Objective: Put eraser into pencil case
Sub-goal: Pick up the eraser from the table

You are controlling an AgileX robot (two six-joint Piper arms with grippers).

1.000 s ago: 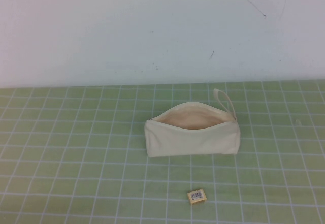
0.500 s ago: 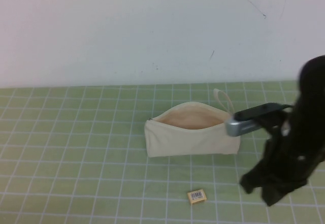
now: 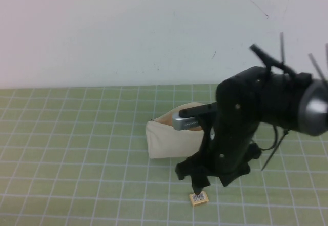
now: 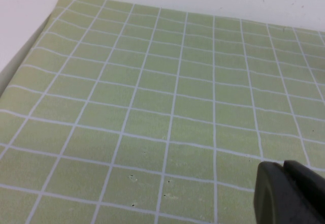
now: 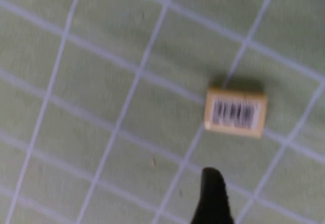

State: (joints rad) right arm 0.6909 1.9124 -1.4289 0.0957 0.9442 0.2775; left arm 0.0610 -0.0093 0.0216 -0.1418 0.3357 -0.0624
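The eraser (image 3: 199, 199) is a tiny yellow-tan block with a barcode label, lying flat on the green grid mat near the front edge. In the right wrist view the eraser (image 5: 235, 111) lies just beyond one dark fingertip (image 5: 213, 193). My right gripper (image 3: 198, 185) hangs open directly above the eraser, not touching it. The cream pencil case (image 3: 166, 141) lies behind it with its mouth open; the right arm hides its right half and loop. My left gripper (image 4: 285, 183) is shut and empty over bare mat, away from both objects.
The green grid mat (image 3: 77, 154) covers the table up to a white wall (image 3: 128, 31). The mat's left edge (image 4: 30, 46) shows in the left wrist view. The black right arm (image 3: 256, 113) spans the right middle of the scene.
The right arm came in from the right and swung left and forward over the pencil case. Its gripper now hangs well above the eraser. The case and eraser have not moved.
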